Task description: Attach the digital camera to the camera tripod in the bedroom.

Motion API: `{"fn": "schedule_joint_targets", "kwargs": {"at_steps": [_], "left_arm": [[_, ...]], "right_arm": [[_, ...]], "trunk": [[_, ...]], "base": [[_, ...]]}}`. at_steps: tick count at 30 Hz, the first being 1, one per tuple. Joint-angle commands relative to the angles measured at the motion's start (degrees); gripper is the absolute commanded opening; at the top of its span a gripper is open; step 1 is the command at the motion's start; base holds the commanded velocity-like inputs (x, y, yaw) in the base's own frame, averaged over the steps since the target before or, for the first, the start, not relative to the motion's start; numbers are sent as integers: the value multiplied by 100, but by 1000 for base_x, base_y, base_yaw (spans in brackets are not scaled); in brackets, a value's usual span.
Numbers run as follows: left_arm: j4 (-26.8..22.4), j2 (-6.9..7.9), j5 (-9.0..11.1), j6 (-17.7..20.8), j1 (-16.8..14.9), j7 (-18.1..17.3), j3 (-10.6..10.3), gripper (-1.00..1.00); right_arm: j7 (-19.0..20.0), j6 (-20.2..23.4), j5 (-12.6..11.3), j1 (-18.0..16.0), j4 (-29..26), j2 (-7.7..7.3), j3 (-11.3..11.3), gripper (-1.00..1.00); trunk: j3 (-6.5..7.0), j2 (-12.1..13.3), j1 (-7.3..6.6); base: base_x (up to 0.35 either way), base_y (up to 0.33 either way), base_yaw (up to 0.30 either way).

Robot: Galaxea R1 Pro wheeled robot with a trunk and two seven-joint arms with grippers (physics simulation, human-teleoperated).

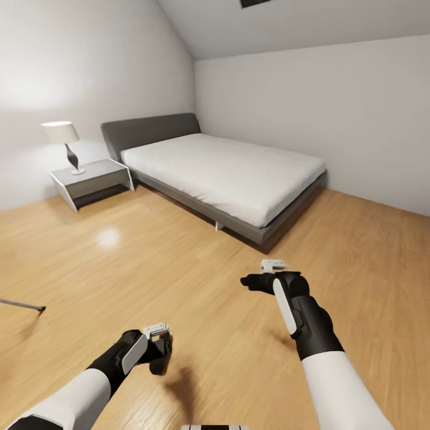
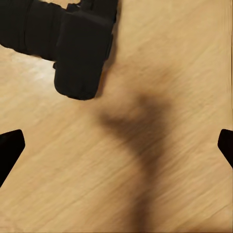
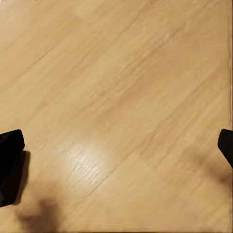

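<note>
Both claws released, camera on the floor under your left one.
Left claw [image 2: 116, 145] fingers spread wide over the wood floor [image 1: 197, 280], holding nothing; camera [image 2: 80, 48] lies just beside it. Right claw [image 3: 116, 145] also spread, over bare floor. Tripod leg [image 1: 22, 305] pokes in far left. Bed [image 1: 221, 170], nightstand [image 1: 89, 179] and lamp [image 1: 63, 138] stand ahead.
</note>
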Motion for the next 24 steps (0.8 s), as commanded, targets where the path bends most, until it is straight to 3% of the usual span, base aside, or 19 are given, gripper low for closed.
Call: {"fn": "schedule_joint_targets", "kwargs": {"at_steps": [1,12,24], "left_arm": [[-16,9,59,-27,24,48,-46,100],[-18,54,47,-196,135,62,-69,100],[-20,53,49,-200,148,105,-74,100]], "right_arm": [[-9,22,-26,-4,1,6,7,100],[-10,15,-32,14,12,20,335,100],[6,13,-34,43,19,17,403,100]], "trunk": [[-5,-2,-1],[-5,-2,-1],[-5,-2,-1]], "base": [[0,0,-277],[0,14,-167],[0,115,-26]]}}
